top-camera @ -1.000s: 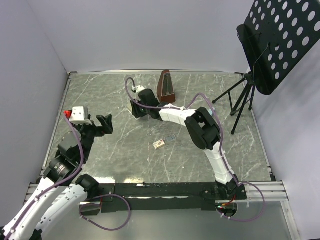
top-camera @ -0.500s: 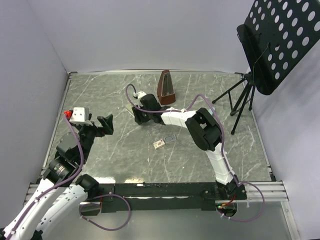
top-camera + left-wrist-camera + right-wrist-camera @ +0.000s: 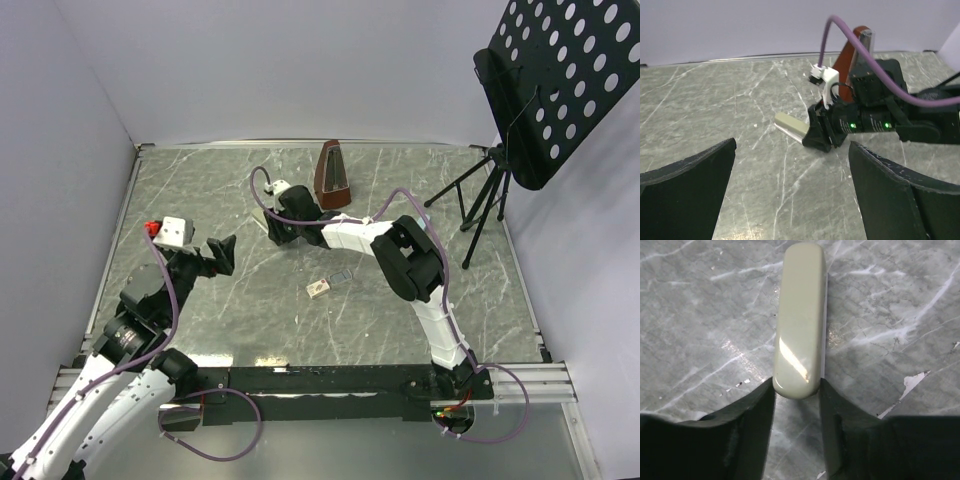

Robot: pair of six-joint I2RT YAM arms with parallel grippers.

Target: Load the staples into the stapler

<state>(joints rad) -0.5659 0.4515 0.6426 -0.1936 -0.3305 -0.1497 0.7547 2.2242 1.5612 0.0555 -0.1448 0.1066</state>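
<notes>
Lying flat on the grey marbled desk point(image 3: 250, 320), the cream stapler point(image 3: 799, 315) sits in the far half, left of centre, with its rounded near end caught between the right gripper point(image 3: 797, 385). That gripper stands partway open, and its two dark fingers point(image 3: 755, 410) press in against either side of the stapler's end. The rest of the body runs straight out ahead of the fingers, with marble showing along both long sides and past its far tip.

The box of staples point(image 3: 319, 289) lies nearer the arm bases at mid-desk, well apart from the stapler. The thin grey staple strip point(image 3: 341, 276) lies just beside the box on its far right; whether they touch cannot be told. Neither is held.

A red-brown metronome point(image 3: 333, 175) stands upright near the desk's back edge, close behind the right wrist and its looping purple cable point(image 3: 840, 22).

The left gripper point(image 3: 218, 250) hangs over the left side of the desk, spread to its widest and holding nothing, pointed toward the stapler. A broad stretch of marble lies between them. The desk's left rim point(image 3: 128, 215) runs near that arm's elbow.

A black music stand point(image 3: 560, 80) rises at the far right corner, its tripod legs standing on the desk's right edge.
</notes>
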